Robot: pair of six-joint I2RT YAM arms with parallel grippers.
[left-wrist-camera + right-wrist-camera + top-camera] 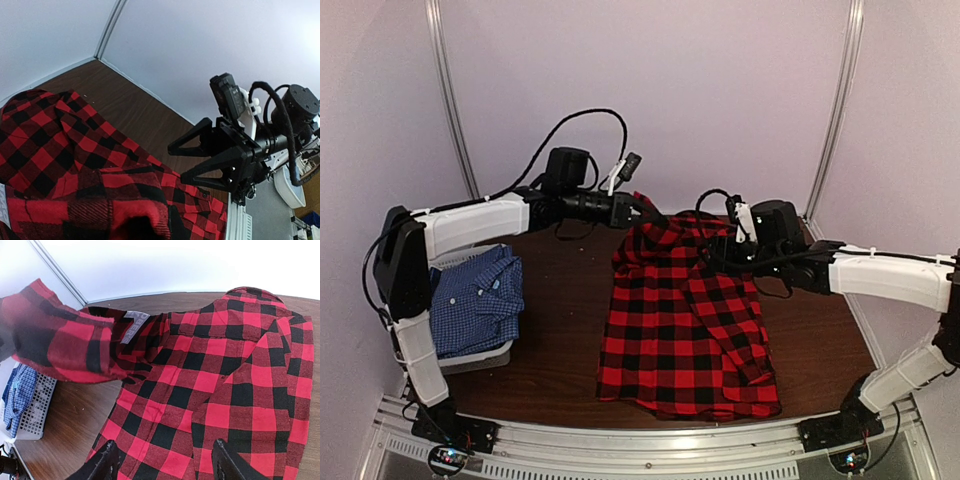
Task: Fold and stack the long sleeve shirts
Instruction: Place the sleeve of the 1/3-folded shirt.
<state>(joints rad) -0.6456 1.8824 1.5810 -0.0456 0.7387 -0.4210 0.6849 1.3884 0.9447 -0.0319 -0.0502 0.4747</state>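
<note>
There are two shirts: one red-and-black plaid shirt (685, 320) spread over the middle of the table (560, 350), and one blue checked shirt (475, 300) at the table's left edge. There is one pale basket (480, 357), also at that left edge, and one white label (134, 326) on a plaid sleeve. Two robot arms rise from the near edge, a left arm (470, 225) and a right arm (880, 275). There are two grippers, a left gripper (640, 208) and a right gripper (165, 450). There is one table.
</note>
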